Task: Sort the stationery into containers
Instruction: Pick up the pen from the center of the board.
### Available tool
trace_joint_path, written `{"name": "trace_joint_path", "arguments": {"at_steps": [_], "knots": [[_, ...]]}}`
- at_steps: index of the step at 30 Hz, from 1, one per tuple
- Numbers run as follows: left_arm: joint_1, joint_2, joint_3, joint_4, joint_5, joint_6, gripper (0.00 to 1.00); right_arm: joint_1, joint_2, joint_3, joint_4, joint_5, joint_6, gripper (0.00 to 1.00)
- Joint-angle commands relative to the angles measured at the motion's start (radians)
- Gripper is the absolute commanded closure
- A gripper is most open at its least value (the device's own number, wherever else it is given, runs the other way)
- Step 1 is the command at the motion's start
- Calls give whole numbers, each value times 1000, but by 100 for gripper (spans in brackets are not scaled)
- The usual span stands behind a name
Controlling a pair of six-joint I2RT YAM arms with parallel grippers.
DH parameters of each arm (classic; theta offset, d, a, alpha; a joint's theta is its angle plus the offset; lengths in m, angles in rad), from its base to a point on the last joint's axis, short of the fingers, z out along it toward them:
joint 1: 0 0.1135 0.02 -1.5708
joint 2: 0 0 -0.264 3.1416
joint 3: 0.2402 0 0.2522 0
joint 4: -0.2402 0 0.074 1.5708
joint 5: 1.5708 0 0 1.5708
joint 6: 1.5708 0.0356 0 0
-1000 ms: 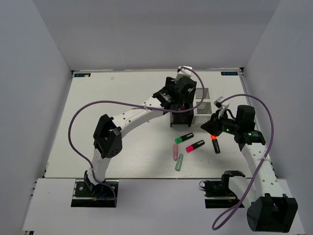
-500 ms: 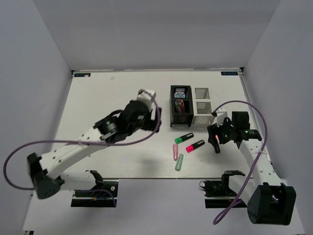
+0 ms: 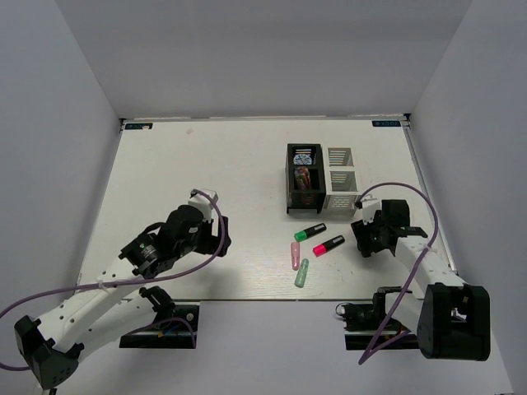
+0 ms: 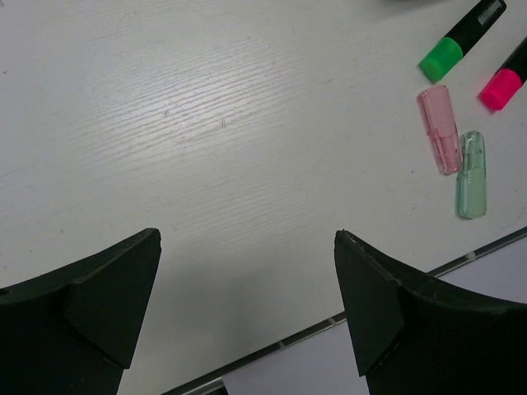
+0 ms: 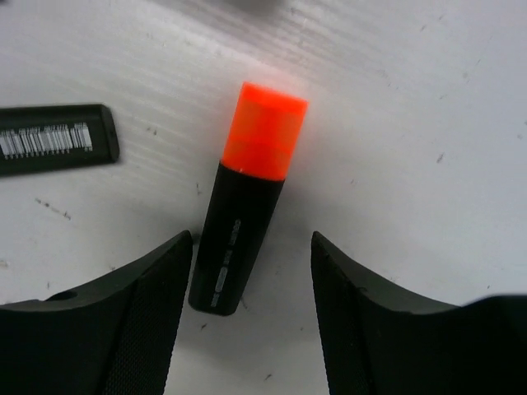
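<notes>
Right gripper (image 5: 251, 240): fingers parted wide and holding nothing. They straddle the tail of the orange-capped highlighter (image 5: 244, 197) with a gap on each side. The highlighter lies flat on the counter (image 3: 206, 164), at 5 o'clock from the white mesh organizer (image 3: 330, 196).

Handling (estimated): light, rigid plastic with a smooth barrel, so it is likely to roll or slip. Grip across the black barrel at mid-length, not on the cap.

Clearance: the pink-capped highlighter (image 3: 328, 244) lies near at 9 o'clock, and the counter's side edge is close at 3 o'clock. The black organizer (image 3: 289, 183) stands just left of the white one.

Left gripper (image 4: 247, 240): fingers wide open and empty, well apart at 9 o'clock.
</notes>
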Motion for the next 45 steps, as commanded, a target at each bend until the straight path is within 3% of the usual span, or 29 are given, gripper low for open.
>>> {"name": "trace_joint_path", "arguments": {"at_steps": [1,8,11,18,19,20,23,27,31,35,40,45], "knots": [[24,-21,-44,21,52,0,4,0,21,-26,119,40,-2,38],[32,-18,-52,23,63,7,4,2,74,-29,184,14,26,39],[35,-16,-55,25,65,5,4,0,116,3,152,-6,50,45],[36,-15,-57,25,57,0,4,-4,128,12,89,-16,46,86],[35,-13,-57,25,62,2,4,-4,125,15,80,-21,44,97],[36,-14,-58,28,66,2,4,-3,115,17,44,-29,41,100],[36,-1,-64,52,127,5,6,-6,57,52,-63,-88,25,100],[20,54,-64,103,270,11,13,-7,-75,103,-203,-372,-44,100],[-71,206,18,104,261,34,32,-4,-131,203,-178,-443,-23,100],[-131,307,68,97,240,45,41,-6,-79,356,-135,-490,26,100],[-135,328,74,120,238,30,41,-4,51,584,-80,-556,109,100],[-137,338,85,123,243,11,41,-3,204,693,119,-561,191,100]]}}
